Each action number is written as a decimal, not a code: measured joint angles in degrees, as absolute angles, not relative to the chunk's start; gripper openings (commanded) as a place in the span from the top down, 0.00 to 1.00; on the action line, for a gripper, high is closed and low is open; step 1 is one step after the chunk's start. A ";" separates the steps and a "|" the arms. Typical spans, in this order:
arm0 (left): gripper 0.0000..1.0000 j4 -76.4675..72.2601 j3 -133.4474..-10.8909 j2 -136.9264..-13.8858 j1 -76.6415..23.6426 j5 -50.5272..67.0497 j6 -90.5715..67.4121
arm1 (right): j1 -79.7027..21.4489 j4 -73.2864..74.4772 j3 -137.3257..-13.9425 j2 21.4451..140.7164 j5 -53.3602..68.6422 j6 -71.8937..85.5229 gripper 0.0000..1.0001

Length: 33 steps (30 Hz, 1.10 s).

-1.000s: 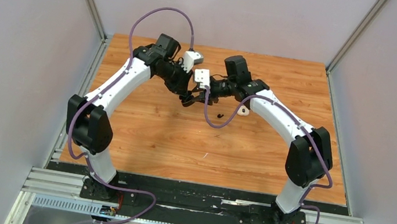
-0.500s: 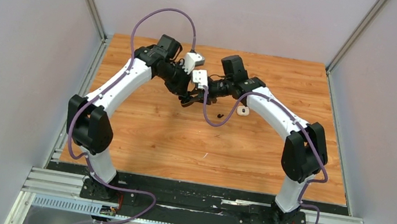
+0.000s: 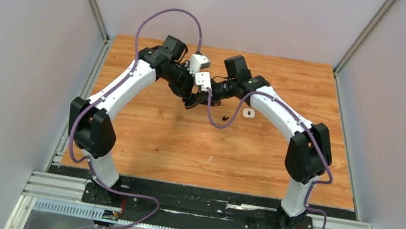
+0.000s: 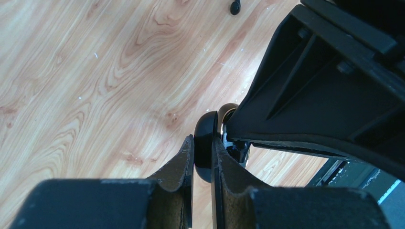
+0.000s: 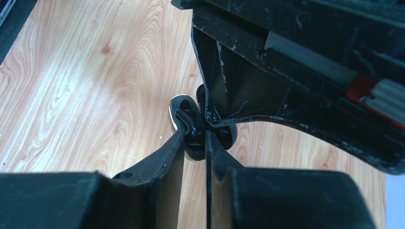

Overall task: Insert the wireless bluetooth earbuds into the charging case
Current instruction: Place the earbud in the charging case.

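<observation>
My left gripper is shut on a black rounded charging case and holds it edge-on above the table. My right gripper is shut on a small glossy black earbud and presses it against the case's open, chrome-rimmed side. In the top view both grippers meet at mid-table, left gripper against right gripper. A second black earbud lies loose on the wood just to their right; it also shows in the left wrist view.
A small white case lies on the wooden table right of the loose earbud. A tiny pale speck lies nearer the front. Grey walls close in on both sides.
The right arm has swung a little left, fully uncovering the white case. Both grippers stay joined at the black case, hardly shifted.
</observation>
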<state>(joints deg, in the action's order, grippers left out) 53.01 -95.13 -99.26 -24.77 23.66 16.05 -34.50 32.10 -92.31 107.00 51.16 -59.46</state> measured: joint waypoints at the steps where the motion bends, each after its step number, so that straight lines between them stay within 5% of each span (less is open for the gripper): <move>1: 1.00 53.10 -95.18 -99.26 -24.80 23.57 16.05 | -34.50 32.27 -92.44 107.07 51.16 -59.51 0.85; 14: 1.00 53.36 -95.22 -99.29 -25.43 20.08 15.03 | -35.18 32.62 -93.12 107.31 48.88 -59.00 0.99; 33: 1.00 53.06 -97.06 -101.38 -25.43 14.22 5.45 | -41.67 29.23 -92.90 105.08 29.58 -61.30 1.00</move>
<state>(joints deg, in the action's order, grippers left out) 53.06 -97.06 -101.38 -25.43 14.22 5.45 -41.67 29.23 -92.90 105.08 29.58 -61.30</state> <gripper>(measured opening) 0.195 0.145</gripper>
